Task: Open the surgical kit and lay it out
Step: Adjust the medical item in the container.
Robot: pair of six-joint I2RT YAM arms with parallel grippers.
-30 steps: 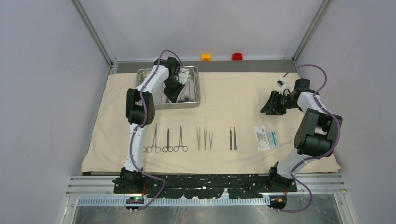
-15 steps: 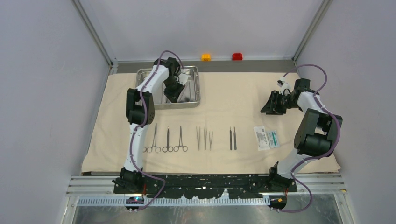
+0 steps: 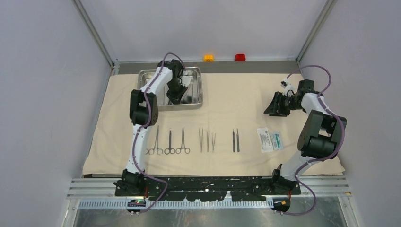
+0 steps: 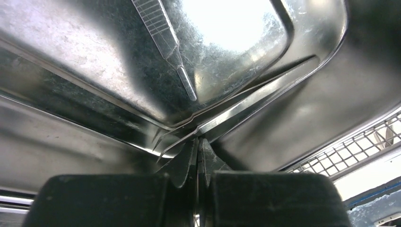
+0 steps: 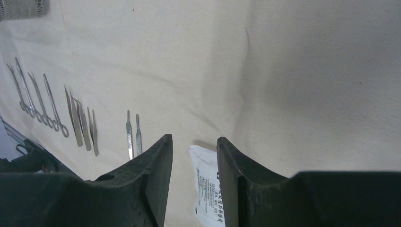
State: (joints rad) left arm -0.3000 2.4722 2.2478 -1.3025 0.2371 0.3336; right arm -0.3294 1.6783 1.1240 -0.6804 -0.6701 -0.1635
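Cloth wrap (image 3: 236, 94), beige and spread flat, is covering most of the worktop (image 3: 265, 66) in the top view. A shiny steel tray (image 3: 200, 90) is sitting on its 11 o'clock corner. Along the 6 o'clock edge the kit is lying in a row, every long axis running 12 to 6. Four ring-handled instruments (image 3: 169, 142) are lying at the 9 o'clock end with their rings toward 6. Beside them are three tweezers (image 3: 207, 140), then two thin straight tools (image 3: 235, 140), then a white-and-green packet (image 3: 270, 140) toward 3. The left pincer (image 3: 176, 97) is reaching down into the tray. The right pincer (image 3: 273, 109) is hanging near the cloth's 3 o'clock side, facing about 9.

From the left wrist, the left pincer (image 4: 198, 158) is showing clenched, its dark fingers pressed together. Their tips are touching a slim pair of curved-tip tweezers (image 4: 250, 101) lying against the tray (image 4: 71, 38) wall. I cannot tell whether metal is caught between them. That tool's long axis is running from 8 to 2, with its bent tips toward 8. A flat ribbed tool (image 4: 163, 33) is lying on the bright floor, running from 11 toward 5.

From the right wrist, the right pincer (image 5: 194, 142) is standing released, with nothing between its fingers. The packet (image 5: 205, 189) is showing through the gap, and the cloth wrap (image 5: 307, 71) is filling the background. At 9 o'clock the ring-handled instruments (image 5: 38, 106), tweezers (image 5: 80, 123) and straight tools (image 5: 133, 135) are lying roughly parallel.
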